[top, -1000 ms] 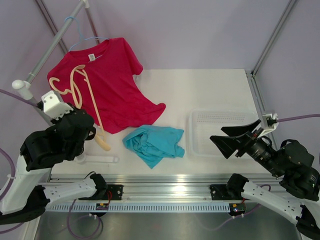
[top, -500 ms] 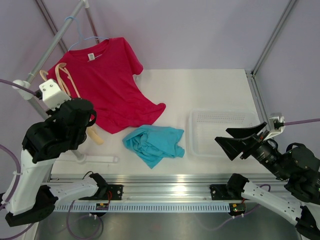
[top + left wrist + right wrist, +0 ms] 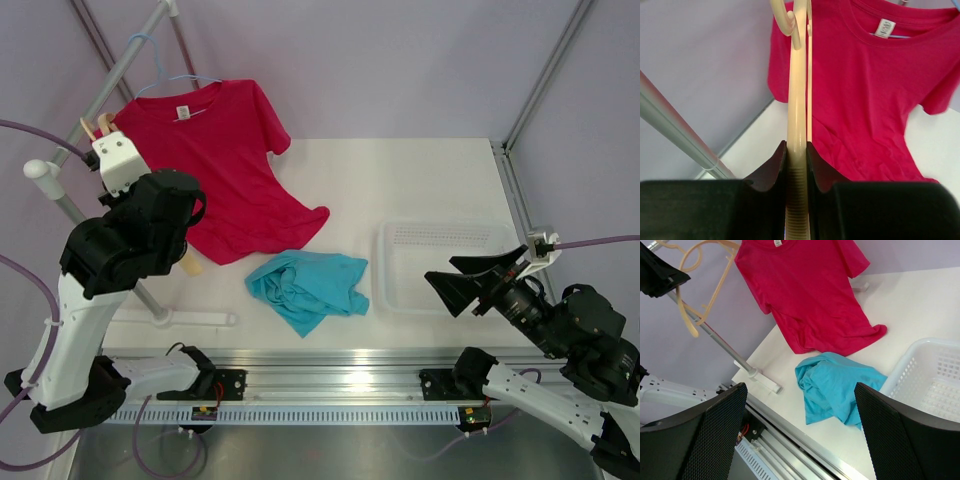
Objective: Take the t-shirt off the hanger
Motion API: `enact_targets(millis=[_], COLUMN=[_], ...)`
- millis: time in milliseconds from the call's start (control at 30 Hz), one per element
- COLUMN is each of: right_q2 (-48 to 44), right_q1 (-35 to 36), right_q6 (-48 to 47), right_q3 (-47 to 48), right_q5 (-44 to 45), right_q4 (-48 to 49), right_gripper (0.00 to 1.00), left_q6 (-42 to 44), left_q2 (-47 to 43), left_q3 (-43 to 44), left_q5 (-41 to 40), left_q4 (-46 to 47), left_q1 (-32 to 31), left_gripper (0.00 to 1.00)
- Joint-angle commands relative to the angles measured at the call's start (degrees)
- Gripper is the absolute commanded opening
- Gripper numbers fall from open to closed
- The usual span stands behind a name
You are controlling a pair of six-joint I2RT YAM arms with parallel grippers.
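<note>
Up top, much is hidden. In the top view the left gripper's (image 3: 796, 150) fingers sit behind its own wrist, and the cream hanger (image 3: 796, 100) shows only as tips at the arm's upper left and an end below it. In the left wrist view that hanger's hook is cut off by the top edge. The blue hanger (image 3: 163, 72) is mostly inside the t-shirt (image 3: 215, 165), so we see only its hook on the rail (image 3: 110, 85) and a sliver at the collar.

The left gripper is clamped on the cream hanger's ribbed bar, its jaws pressed to both sides. The right gripper (image 3: 800, 387) is spread wide and grasps nothing, at the lower right of the top view.

The red t-shirt hangs at the upper left, its hem draped onto the table (image 3: 400, 180). It lies just beyond and to the right of the clamped hanger, well apart from the right gripper. A teal shirt (image 3: 308, 285) lies crumpled below it, beside a basket (image 3: 385, 270).
</note>
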Motion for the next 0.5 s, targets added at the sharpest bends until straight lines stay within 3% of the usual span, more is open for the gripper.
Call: enact_targets(millis=[0,467], right_q2=[-0.47,-4.78], right_q1=[0.01,0.01], right_q6=[-1.02,-1.98], right_q3=[-0.35,-0.44], right_q5=[3.01,3.27], right_q4=[-0.32,-2.51], right_gripper=[0.95,0.95], left_q6=[5.33,16.32], left_q2=[1.27,4.09], left_q3=[3.07,5.27], left_q5=[-4.73,-3.14], left_q4=[-6.9,1.71], left_q1=[2.58,7.95], left_gripper=[0.0,0.0])
